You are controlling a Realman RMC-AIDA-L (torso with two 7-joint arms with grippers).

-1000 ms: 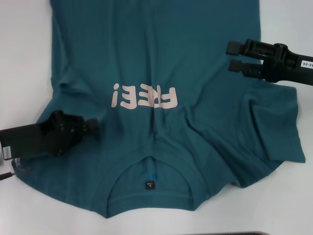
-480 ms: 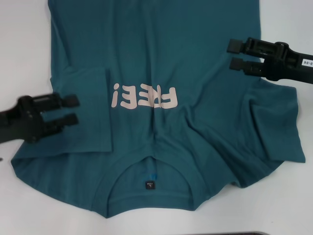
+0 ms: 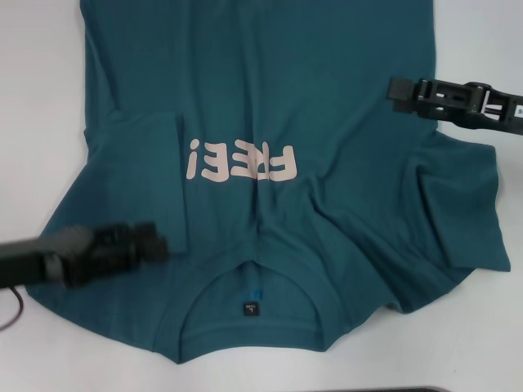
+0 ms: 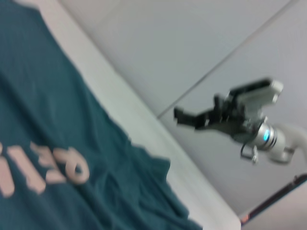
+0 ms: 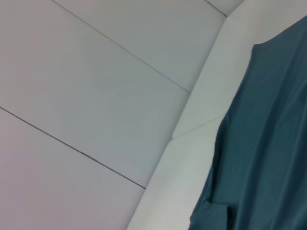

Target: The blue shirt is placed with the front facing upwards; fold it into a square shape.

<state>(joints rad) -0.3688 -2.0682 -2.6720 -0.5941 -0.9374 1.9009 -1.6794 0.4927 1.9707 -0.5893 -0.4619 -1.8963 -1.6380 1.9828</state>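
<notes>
The left gripper (image 3: 159,243) has risen higher since half a second ago. It was beside the left sleeve, level with the letters. Now it sits nearer the collar, over the shirt (image 3: 270,106). It looks smeared, so I cannot tell if its fingers are apart or together. The right gripper (image 3: 395,90) has turned. Before, two finger bars showed, one above the other, with a gap. Now only one thin bar shows from the head view. In the left wrist view the right gripper (image 4: 181,116) hangs in the air, well above the table, and I cannot tell if its fingers are apart or together.

The shirt lies flat on the white table (image 3: 482,327), front side up. It fills most of the head view. The pink letters (image 3: 239,160) read upside down from the robot's side. The collar (image 3: 252,335) is at the near edge, and a small dark label (image 3: 249,309) sits inside it. The left sleeve (image 3: 139,155) is folded in over the body, and its edge makes a straight line beside the letters. The right sleeve (image 3: 458,204) is still spread out and bunched in wrinkles under the right gripper. There are more wrinkles between the letters and the collar.

The right wrist view shows only an edge of the shirt (image 5: 268,143) on the table (image 5: 192,143).
</notes>
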